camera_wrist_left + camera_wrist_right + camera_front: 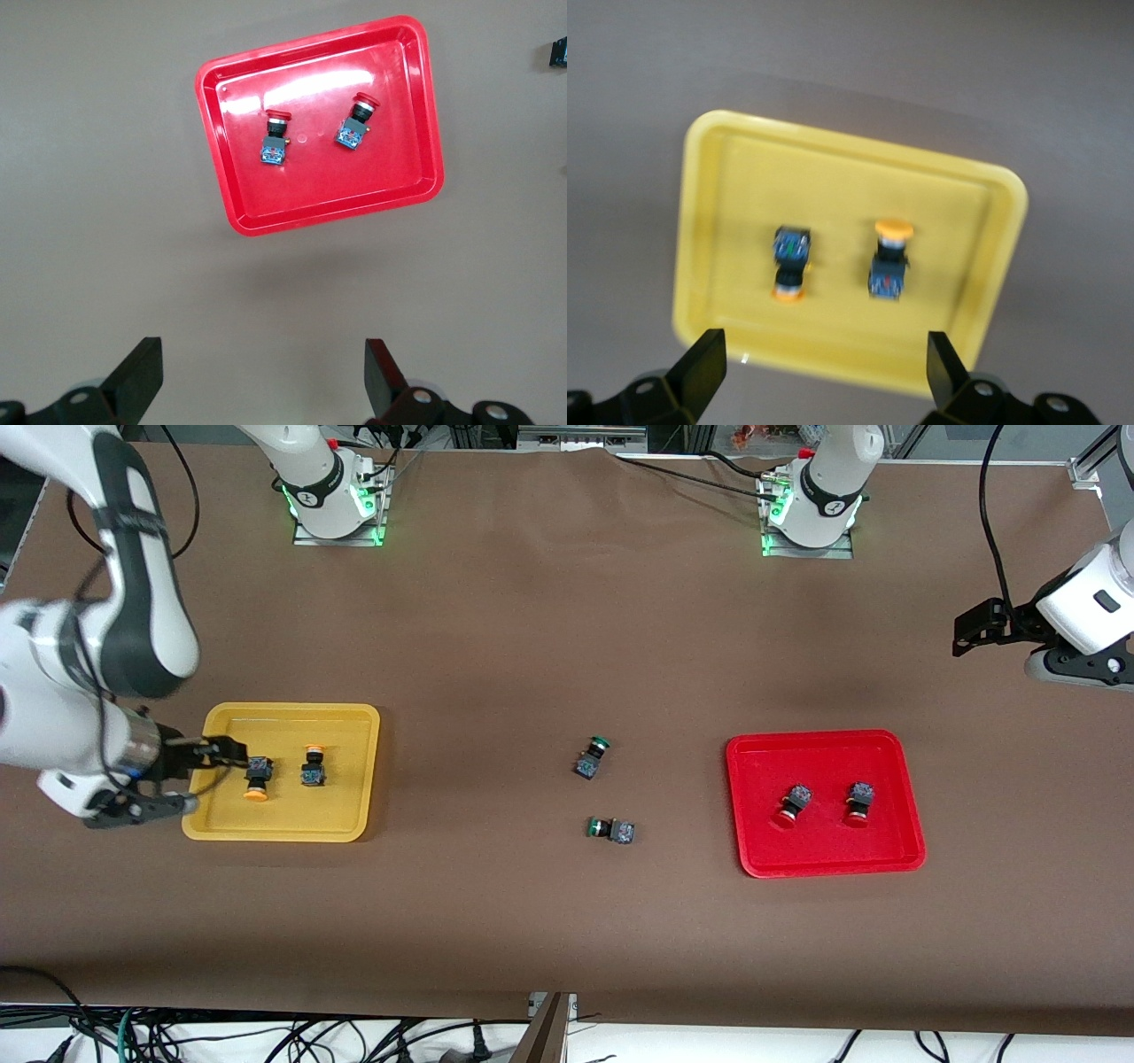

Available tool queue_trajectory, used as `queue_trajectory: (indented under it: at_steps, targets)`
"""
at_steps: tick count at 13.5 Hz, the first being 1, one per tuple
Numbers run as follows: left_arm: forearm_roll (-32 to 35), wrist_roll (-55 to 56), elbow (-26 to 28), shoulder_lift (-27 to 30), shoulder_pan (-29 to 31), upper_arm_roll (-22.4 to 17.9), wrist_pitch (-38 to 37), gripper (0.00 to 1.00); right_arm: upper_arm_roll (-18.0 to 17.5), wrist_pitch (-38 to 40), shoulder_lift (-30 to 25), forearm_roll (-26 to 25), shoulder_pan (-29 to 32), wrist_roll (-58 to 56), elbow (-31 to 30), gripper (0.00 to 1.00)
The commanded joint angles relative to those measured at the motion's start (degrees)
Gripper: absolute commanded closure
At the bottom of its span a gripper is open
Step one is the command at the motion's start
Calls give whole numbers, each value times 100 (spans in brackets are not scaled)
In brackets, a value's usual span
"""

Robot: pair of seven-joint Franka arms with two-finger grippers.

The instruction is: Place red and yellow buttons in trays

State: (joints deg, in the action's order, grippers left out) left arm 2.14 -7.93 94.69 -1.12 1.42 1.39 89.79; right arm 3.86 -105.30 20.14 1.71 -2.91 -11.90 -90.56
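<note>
Two orange-yellow-capped buttons (258,777) (312,766) lie in the yellow tray (283,819) toward the right arm's end of the table. Two red-capped buttons (793,806) (858,802) lie in the red tray (824,850) toward the left arm's end. My right gripper (199,779) is open and empty, up over the yellow tray's outer rim. Its wrist view shows the tray (744,177) and both buttons (791,263) (889,257) past the gripper (824,367). My left gripper (1010,646) is open and empty, high over bare table by the table's end. Its wrist view (263,372) shows the red tray (319,190) and red buttons (275,137) (356,122).
Two green-capped buttons (594,755) (613,830) lie on their sides on the brown table between the trays. Both arm bases stand along the table's edge farthest from the front camera. Cables hang below the edge nearest the camera.
</note>
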Motion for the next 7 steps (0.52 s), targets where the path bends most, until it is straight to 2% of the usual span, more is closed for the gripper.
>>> queue_trajectory:
  at_steps: [1, 3, 4, 7]
  targets:
    - [-118, 29, 14, 33, -54, -78, -41, 0, -43, 317, -790, -56, 1, -84, -181, 0]
    - [-109, 46, -56, 16, -63, -78, -41, 0, -34, 964, -1177, -275, 1, -120, -51, 0]
    - [-100, 46, -65, -2, -63, -69, -41, 0, -25, 1142, -1231, -276, 1, -120, 281, 0]
    - [-100, 37, -83, -20, -63, -78, -41, 0, 45, 1266, -1381, -372, -8, -111, 504, 0]
